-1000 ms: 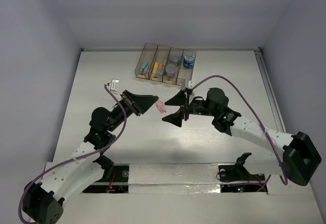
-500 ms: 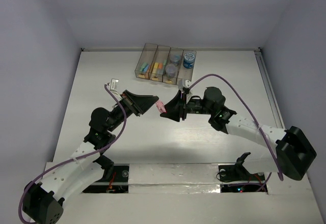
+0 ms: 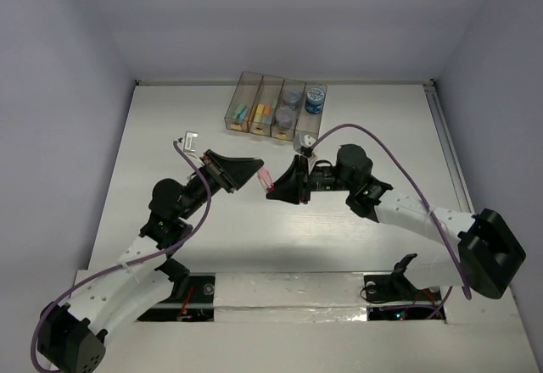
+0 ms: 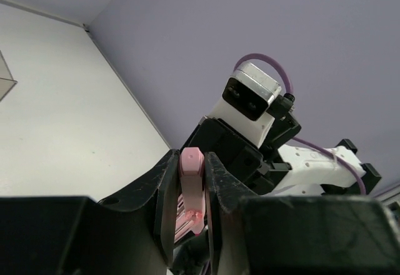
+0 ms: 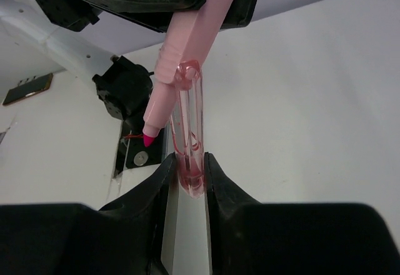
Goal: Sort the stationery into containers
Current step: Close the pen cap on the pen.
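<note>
Matt pink plastic marker (image 5: 181, 47), glossy see-through cap (image 5: 189, 125), smooth white table (image 5: 300, 100)

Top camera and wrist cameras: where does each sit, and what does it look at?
Top external: high behind, looking down on the white table and four smoky-brown plastic bins; left arm and right arm show.
Left wrist: on the left arm, looking past the left gripper, shut on the pink plastic marker, toward the right arm.
Right wrist: on the right arm, looking past the right gripper, shut on the clear pink cap, toward the left gripper.
Shared: all three show the marker.
</note>
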Motion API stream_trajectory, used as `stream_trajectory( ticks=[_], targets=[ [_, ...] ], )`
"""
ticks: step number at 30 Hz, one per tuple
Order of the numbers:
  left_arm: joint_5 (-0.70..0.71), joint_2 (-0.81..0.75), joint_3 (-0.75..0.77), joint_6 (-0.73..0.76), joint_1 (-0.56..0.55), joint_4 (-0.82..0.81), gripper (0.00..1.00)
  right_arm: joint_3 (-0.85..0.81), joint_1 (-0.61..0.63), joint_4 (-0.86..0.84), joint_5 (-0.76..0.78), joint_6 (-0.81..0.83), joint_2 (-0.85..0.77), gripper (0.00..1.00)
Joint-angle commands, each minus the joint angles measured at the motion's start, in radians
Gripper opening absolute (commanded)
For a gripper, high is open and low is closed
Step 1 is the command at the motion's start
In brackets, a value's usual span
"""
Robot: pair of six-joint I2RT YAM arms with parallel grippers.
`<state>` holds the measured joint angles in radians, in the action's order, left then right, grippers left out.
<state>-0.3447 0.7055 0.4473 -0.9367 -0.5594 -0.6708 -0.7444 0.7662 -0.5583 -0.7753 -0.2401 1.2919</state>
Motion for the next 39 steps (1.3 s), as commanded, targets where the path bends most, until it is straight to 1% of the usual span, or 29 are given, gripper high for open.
stream_trajectory(
  ticks=[1, 7, 16, 28, 34, 39],
  targets=[
    [0.049, -0.006, 0.016, 0.071, 0.003, -0.026, 0.00, -0.055, -0.005, 0.076, -0.005, -0.037, -0.020, 0.00],
    [0.088, 0.009, -0.004, 0.188, 0.003, -0.047, 0.00, -0.088, -0.005, 0.188, 0.005, -0.073, -0.013, 0.00],
    [0.101, 0.023, -0.019, 0.271, 0.003, -0.073, 0.00, -0.125, -0.005, 0.245, -0.018, -0.114, 0.017, 0.00],
    [0.053, 0.068, -0.067, 0.274, 0.003, -0.157, 0.00, -0.154, -0.005, 0.252, -0.018, -0.151, 0.032, 0.00],
    [0.035, 0.078, -0.091, 0.260, 0.003, -0.188, 0.00, -0.170, -0.005, 0.206, -0.019, -0.208, 0.052, 0.00],
    [0.021, 0.087, -0.116, 0.237, -0.007, -0.219, 0.00, -0.173, -0.005, 0.161, 0.013, -0.260, 0.066, 0.00]
  ],
)
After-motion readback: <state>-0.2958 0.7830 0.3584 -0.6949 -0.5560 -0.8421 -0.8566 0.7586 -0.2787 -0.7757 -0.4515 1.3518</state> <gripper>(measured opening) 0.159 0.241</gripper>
